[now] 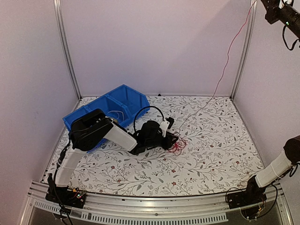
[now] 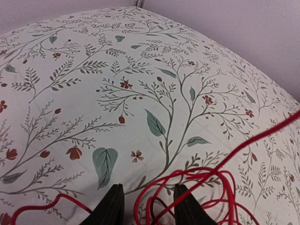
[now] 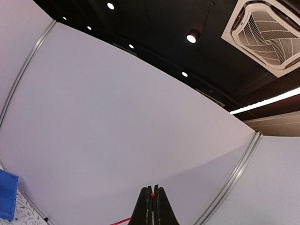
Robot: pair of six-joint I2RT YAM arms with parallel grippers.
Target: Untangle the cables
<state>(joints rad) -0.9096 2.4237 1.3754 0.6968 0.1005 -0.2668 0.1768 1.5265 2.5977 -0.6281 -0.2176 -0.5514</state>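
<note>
A red cable lies as a small loopy bundle on the floral table, with a few darker strands in it. One red strand rises in a slack curve from it to the top right. My left gripper is low at the bundle, jaws open, with red loops lying between and around its fingertips. My right gripper is raised high at the top right, shut on the red cable's end. Orange-yellow and blue cables are not visible.
A blue bin sits tilted at the back left behind the left arm, a thin pale wire inside it. The enclosure's walls and metal posts bound the table. The floral tablecloth is bare on the right.
</note>
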